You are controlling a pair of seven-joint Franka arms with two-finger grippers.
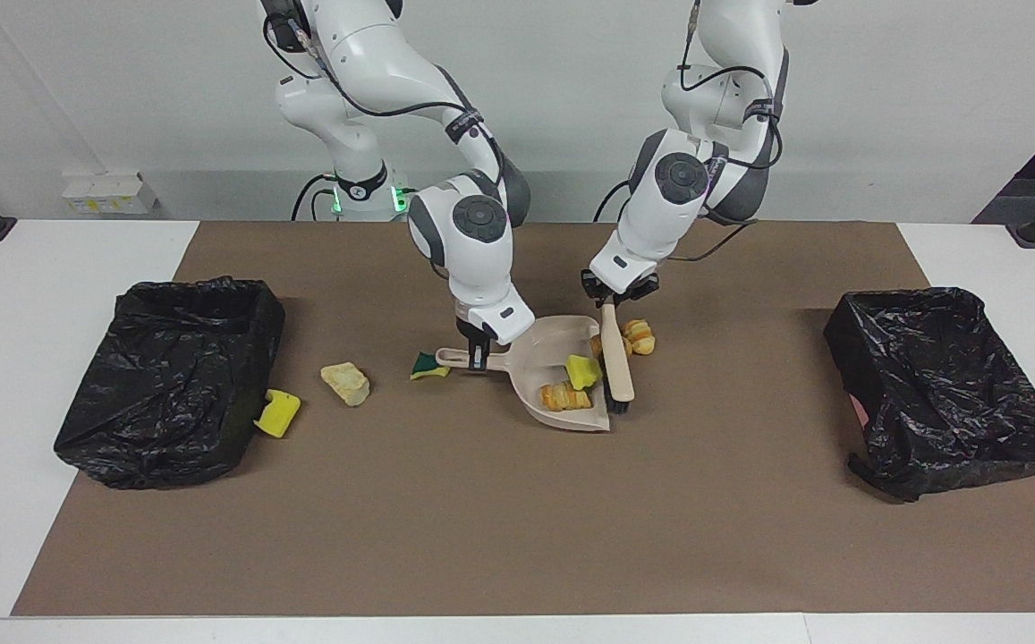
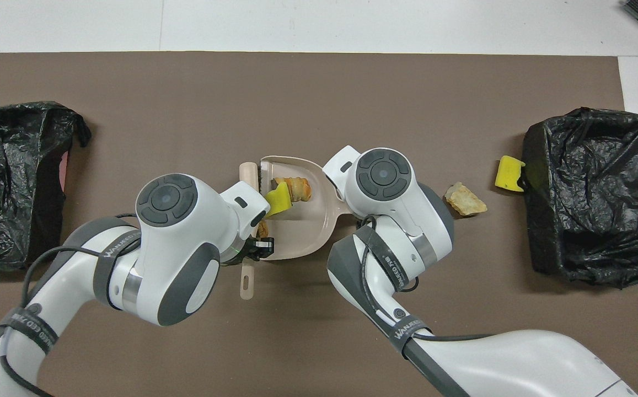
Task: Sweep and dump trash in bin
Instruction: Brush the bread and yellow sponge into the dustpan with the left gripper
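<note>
- Gripping the handle end of the brush (image 1: 617, 362), the left gripper (image 1: 611, 300) was clamped shut on it, with the brush's long axis running away from the robots along the dustpan's open mouth.
- Beside it, the right gripper (image 1: 479, 344) was closed on the handle of the dustpan (image 1: 539, 358), whose mouth faced the left arm's end of the table.
- 1 golden roll (image 1: 640, 338) lay outside the pan, just beside the brush handle on the side toward the left arm's end, so the bristles would have to come round it; the left arm was the nearer 1.
- A green-yellow sponge (image 1: 428, 366) sat by the dustpan handle, toward the right arm's end and away from the pan's mouth.
- A pale chunk (image 1: 345, 383) lay farther that way.
- Inside the pan, farther from the robots, were a yellow sponge (image 1: 581, 370) and a roll (image 1: 565, 396), the bristles at the lip beside them.
- Farthest, another yellow piece (image 1: 277, 413) rested against the black bin (image 1: 168, 376) at the right arm's end; a 2nd bin (image 1: 946, 385) stood at the left arm's end.
</note>
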